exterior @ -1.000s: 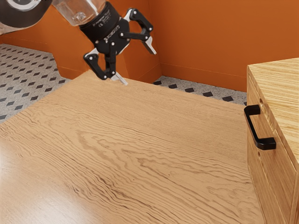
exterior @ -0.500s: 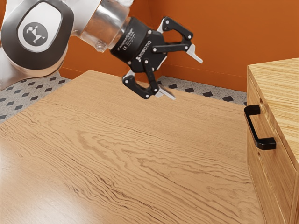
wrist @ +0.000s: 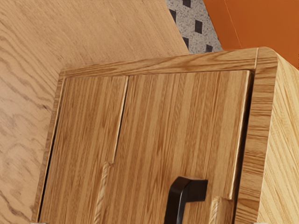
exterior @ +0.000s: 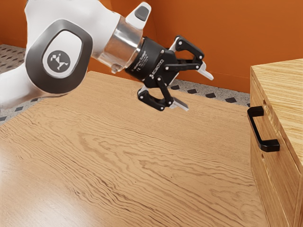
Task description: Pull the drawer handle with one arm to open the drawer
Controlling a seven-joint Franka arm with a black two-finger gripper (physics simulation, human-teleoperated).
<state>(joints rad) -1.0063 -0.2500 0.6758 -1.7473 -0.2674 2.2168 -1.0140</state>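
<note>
A wooden drawer cabinet [exterior: 279,94] stands at the exterior view's right edge, its front flush and shut. A black bar handle [exterior: 262,128] is fixed to the top drawer front. My black gripper [exterior: 194,89] hangs open above the table, well to the left of the handle and pointing toward it, with nothing between its fingers. In the wrist view the cabinet front [wrist: 154,140] faces the camera, and one end of the handle [wrist: 184,196] shows near the lower edge.
A broad wooden table top [exterior: 123,151] stretches under the arm. Orange walls [exterior: 227,33] close the back, with a patterned tiled floor [exterior: 23,71] beyond the table's far edge.
My arm has swung from the exterior view's upper left toward the right and lower, bringing the open gripper nearer the cabinet. The drawer has not moved.
</note>
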